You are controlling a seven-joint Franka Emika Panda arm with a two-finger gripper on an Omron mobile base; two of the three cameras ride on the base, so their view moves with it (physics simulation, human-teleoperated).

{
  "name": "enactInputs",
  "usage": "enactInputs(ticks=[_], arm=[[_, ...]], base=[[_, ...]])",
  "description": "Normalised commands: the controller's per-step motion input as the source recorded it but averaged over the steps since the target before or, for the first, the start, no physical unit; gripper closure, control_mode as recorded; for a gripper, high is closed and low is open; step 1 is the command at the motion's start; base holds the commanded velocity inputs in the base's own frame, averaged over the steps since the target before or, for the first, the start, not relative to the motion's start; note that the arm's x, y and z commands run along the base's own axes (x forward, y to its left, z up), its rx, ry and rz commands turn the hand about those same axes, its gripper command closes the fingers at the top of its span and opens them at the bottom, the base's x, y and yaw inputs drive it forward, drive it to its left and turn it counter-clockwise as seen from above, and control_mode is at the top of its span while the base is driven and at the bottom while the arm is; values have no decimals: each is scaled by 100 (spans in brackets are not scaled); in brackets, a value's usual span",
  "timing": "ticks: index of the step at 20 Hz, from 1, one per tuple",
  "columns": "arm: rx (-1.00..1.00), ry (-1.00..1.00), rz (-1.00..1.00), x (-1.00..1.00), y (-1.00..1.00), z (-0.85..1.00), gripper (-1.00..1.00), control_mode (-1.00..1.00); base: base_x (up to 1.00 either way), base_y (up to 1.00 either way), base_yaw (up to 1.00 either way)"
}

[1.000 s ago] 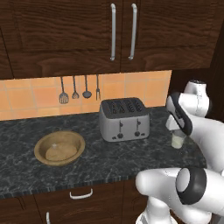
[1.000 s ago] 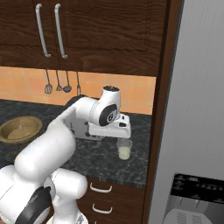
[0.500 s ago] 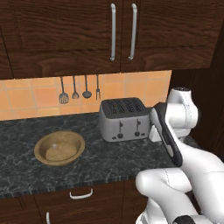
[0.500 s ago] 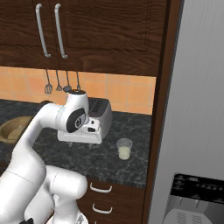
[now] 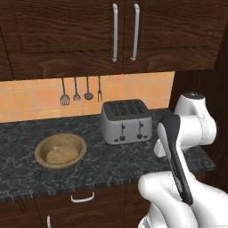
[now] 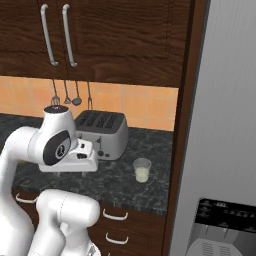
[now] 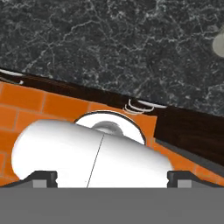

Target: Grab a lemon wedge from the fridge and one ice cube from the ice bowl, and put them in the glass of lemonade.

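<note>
The tool (image 7: 112, 177) is spread wide and carries nothing; it is held above the dark counter (image 5: 111, 160), just in front of the toaster (image 5: 125, 121). The ice cube (image 5: 55, 148) is seen as a small pale lump in the ice bowl (image 5: 61, 151), well to the left of the toaster and well apart from the tool. It is judged light, hard, slippery and easily squirted out, so it is best taken across its flat sides with a centred pinch. The glass of lemonade (image 6: 142, 170) stands to the right, beside the fridge (image 6: 225, 130).
</note>
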Motion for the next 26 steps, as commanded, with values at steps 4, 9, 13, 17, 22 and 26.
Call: enactInputs(ticks=[4,9,13,17,22,26], arm=[[0,-6,-1,-27,2,9,-100,-100],[0,-2,0,-16,0,0,-100,-100],[0,0,0,-6,0,0,-100,100],[0,0,0,0,0,0,-100,100],[0,0,0,0,0,0,-100,100],[0,0,0,0,0,0,-100,100]], base=[[0,0,0],[0,0,0],[-65,-21,0],[-100,-71,-9],[-67,-88,-25],[-34,-95,-30]])
